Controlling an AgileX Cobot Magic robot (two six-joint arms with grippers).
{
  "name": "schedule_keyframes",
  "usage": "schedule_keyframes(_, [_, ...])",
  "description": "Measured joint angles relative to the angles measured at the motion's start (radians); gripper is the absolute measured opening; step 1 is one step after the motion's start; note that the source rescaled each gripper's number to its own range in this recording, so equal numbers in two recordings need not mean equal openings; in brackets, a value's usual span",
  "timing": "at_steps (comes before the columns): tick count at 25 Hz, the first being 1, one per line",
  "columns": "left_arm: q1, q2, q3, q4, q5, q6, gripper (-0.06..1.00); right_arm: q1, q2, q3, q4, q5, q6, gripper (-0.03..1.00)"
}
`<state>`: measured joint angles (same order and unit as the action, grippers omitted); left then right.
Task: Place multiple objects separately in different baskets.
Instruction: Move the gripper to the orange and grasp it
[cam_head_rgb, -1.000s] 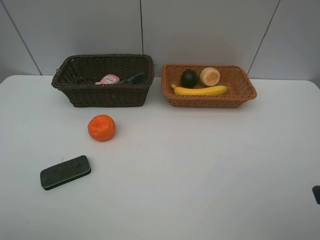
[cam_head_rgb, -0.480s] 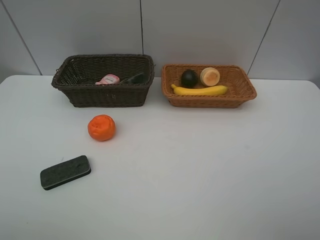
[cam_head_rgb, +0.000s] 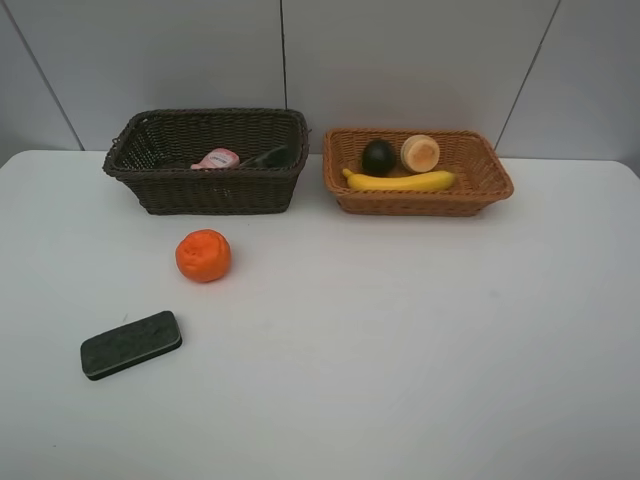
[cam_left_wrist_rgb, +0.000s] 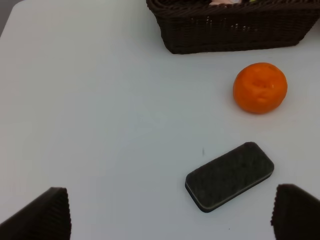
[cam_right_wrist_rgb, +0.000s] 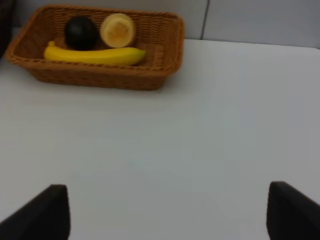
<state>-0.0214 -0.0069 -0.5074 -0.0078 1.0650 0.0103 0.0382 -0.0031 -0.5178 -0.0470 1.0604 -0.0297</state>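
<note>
A wrinkled orange (cam_head_rgb: 203, 255) and a dark rectangular eraser (cam_head_rgb: 131, 344) lie on the white table at the left. The dark brown basket (cam_head_rgb: 205, 192) holds a pink bottle (cam_head_rgb: 216, 159) and a dark green bottle (cam_head_rgb: 268, 157). The tan basket (cam_head_rgb: 420, 202) holds a banana (cam_head_rgb: 400, 182), a dark mangosteen (cam_head_rgb: 378, 157) and a pale round fruit (cam_head_rgb: 420, 153). Neither arm shows in the high view. My left gripper (cam_left_wrist_rgb: 172, 215) is open above the table, with the eraser (cam_left_wrist_rgb: 230, 176) and orange (cam_left_wrist_rgb: 260, 87) ahead of it. My right gripper (cam_right_wrist_rgb: 167, 212) is open, well short of the tan basket (cam_right_wrist_rgb: 100, 77).
Both baskets stand side by side at the table's far edge against a grey panelled wall. The white table (cam_head_rgb: 400, 330) stretches bare across the middle and right.
A dark bit of the right gripper at the high view's right edge has slipped out of view. The objects have not moved.
</note>
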Motion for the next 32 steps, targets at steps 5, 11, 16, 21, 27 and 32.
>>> schedule_keyframes(5, [0.0,0.0,0.0,0.0,0.0,0.0,1.0,-0.094,0.0,0.0,0.0,0.0,0.0,0.98])
schedule_keyframes(11, [0.0,0.0,0.0,0.0,0.0,0.0,1.0,-0.095,0.0,0.0,0.0,0.0,0.0,0.98])
schedule_keyframes(16, [0.0,0.0,0.0,0.0,0.0,0.0,1.0,-0.095,0.0,0.0,-0.001,0.0,0.0,0.98])
schedule_keyframes(21, [0.0,0.0,0.0,0.0,0.0,0.0,1.0,-0.095,0.0,0.0,-0.001,0.0,0.0,0.98])
schedule_keyframes(27, [0.0,0.0,0.0,0.0,0.0,0.0,1.0,-0.095,0.0,0.0,-0.001,0.0,0.0,0.98])
schedule_keyframes(32, [0.0,0.0,0.0,0.008,0.0,0.0,1.0,-0.095,0.0,0.0,-0.001,0.0,0.0,0.98])
